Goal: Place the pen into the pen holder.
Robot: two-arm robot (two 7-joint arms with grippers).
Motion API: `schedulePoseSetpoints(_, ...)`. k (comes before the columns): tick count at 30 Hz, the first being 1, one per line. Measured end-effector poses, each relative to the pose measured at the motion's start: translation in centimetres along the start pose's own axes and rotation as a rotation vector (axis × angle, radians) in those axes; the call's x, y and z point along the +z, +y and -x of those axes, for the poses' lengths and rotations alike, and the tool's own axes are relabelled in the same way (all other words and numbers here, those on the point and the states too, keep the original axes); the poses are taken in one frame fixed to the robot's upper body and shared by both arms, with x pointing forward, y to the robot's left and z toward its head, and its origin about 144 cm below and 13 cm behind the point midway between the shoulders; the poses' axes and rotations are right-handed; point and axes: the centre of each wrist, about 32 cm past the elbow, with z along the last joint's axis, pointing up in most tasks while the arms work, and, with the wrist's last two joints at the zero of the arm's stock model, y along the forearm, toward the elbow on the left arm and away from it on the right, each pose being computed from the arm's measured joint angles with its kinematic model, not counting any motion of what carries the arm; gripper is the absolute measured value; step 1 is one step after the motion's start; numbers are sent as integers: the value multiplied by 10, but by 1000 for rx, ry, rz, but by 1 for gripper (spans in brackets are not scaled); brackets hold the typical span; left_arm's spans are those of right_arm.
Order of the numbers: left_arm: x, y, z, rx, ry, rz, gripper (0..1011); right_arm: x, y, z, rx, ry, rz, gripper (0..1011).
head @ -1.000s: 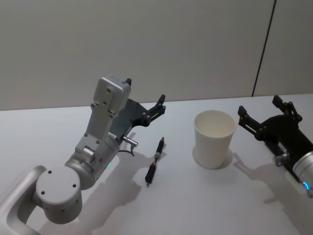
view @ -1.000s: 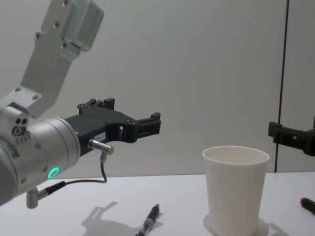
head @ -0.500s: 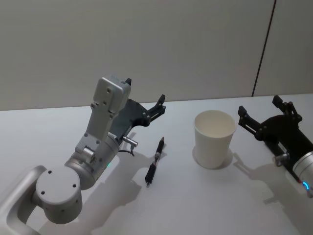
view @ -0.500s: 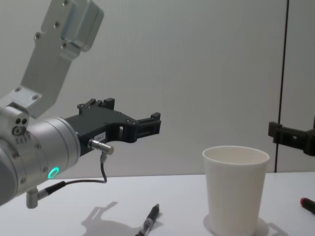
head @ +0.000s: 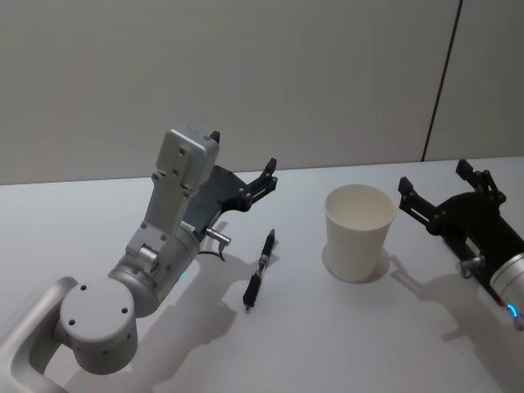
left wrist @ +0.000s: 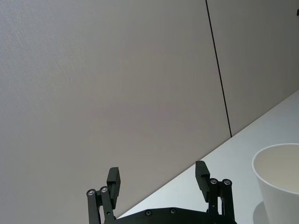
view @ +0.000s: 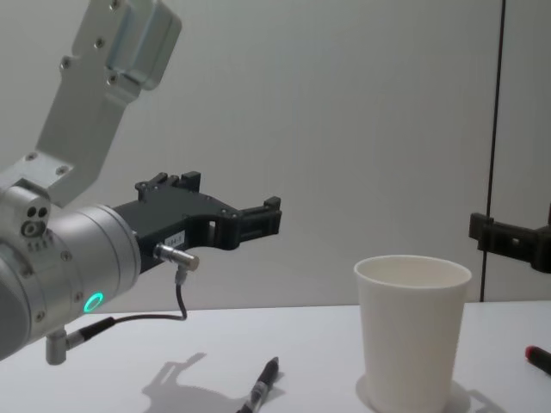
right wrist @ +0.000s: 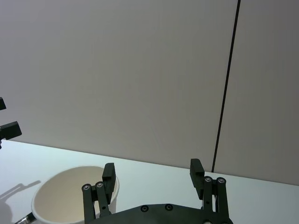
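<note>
**Item Count: Work Surface**

- One pen (head: 259, 271), dark-bodied.
- One pen holder (head: 359, 233), a white paper cup.
- One table (head: 344, 352), white, bearing all loose items.
- Two grippers: the left gripper (head: 243, 152) and the right gripper (head: 434, 176), each with two black fingers.
- One small dark item with a red end (view: 537, 357), at the right edge of the chest view. Its kind cannot be determined.

Loose items on the table: three in total.
</note>
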Motion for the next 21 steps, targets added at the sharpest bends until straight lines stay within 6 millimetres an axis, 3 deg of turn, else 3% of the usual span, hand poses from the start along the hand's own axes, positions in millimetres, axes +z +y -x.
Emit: schedulePoseSetpoints(21,0,0,0,0,0,0,1001,7,8,-5,44,14,13,1001)
